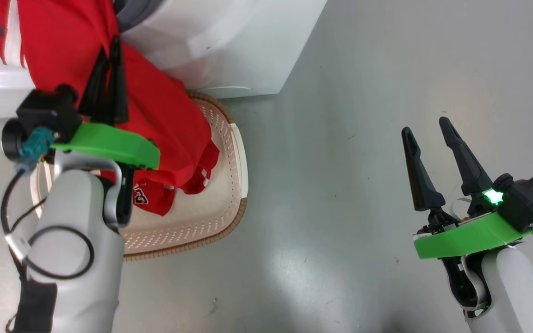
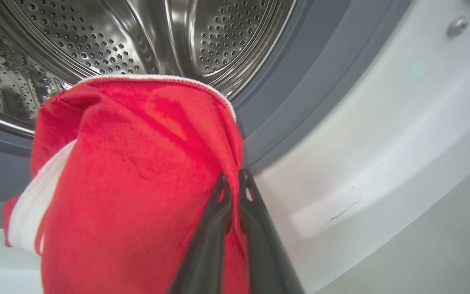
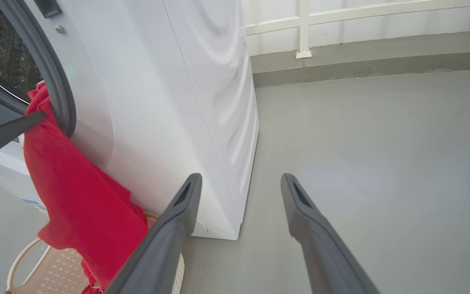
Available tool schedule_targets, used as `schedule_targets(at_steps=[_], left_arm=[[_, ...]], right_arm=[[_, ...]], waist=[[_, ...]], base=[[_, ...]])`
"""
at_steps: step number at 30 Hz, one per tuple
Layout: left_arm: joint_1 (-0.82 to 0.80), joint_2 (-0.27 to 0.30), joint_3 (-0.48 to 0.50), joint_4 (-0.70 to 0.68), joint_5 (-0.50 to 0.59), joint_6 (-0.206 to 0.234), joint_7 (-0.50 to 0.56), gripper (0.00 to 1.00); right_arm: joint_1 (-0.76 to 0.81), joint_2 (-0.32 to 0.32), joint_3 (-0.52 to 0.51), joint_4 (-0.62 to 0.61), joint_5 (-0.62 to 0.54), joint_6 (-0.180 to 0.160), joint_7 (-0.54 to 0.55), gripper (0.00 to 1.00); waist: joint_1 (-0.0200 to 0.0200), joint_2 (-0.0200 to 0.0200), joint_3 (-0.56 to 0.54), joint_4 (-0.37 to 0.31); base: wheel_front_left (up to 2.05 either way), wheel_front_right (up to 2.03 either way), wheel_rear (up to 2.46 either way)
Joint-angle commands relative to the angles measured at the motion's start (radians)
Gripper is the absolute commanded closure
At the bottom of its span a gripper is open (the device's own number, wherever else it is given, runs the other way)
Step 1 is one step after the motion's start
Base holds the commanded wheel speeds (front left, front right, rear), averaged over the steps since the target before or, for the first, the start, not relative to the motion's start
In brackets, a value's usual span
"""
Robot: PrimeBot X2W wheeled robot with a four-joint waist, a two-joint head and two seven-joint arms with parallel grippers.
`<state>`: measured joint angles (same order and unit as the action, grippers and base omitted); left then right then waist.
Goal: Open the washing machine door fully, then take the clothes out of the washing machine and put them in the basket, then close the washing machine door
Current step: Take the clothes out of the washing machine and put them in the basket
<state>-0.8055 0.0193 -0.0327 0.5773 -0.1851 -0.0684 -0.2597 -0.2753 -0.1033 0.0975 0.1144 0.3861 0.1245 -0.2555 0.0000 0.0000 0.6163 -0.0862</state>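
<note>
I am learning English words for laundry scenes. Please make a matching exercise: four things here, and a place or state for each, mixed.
1 left gripper
2 right gripper
3 red garment
4 basket

A on the floor by the washing machine
B open, above the floor
C hanging out of the drum
D shut on the red garment

Pairs: 1-D, 2-B, 3-C, 4-A

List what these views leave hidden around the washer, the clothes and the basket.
- Left wrist view: the red clothes cover the lower part of the drum, so whether anything else lies inside cannot be told.
- Head view: the left forearm and the draped clothes cover much of the basket, including its left side.
- Head view: the washing machine is cut off by the top edge.
</note>
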Motion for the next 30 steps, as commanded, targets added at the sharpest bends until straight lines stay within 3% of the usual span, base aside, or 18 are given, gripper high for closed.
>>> schedule_targets(at_steps=[1,9,21,30], left_arm=[[0.049,0.031,0.014,-0.057,-0.008,0.013,-0.002,1.00],[0.141,0.031,0.017,-0.252,-0.016,0.032,-0.002,1.00],[0.311,0.031,0.002,-0.621,-0.011,0.099,-0.002,1.00],[0.407,0.031,-0.020,-0.756,0.014,0.129,-0.002,1.00]], right_arm=[[0.007,-0.007,0.019,-0.021,-0.002,0.006,-0.006,0.00],[0.016,-0.006,0.014,-0.020,-0.004,0.006,-0.006,0.00],[0.033,-0.011,0.017,-0.016,-0.005,0.006,-0.006,0.00],[0.038,-0.016,0.022,-0.015,-0.004,0.006,-0.006,0.00]], waist=[[0.0000,0.0000,-0.004,0.000],[0.0000,0.0000,-0.017,0.003],[0.0000,0.0000,-0.048,0.016],[0.0000,0.0000,-0.062,0.022]], base=[[0.00,0.00,0.00],[0.00,0.00,0.00],[0.00,0.00,0.00],[0.00,0.00,0.00]])
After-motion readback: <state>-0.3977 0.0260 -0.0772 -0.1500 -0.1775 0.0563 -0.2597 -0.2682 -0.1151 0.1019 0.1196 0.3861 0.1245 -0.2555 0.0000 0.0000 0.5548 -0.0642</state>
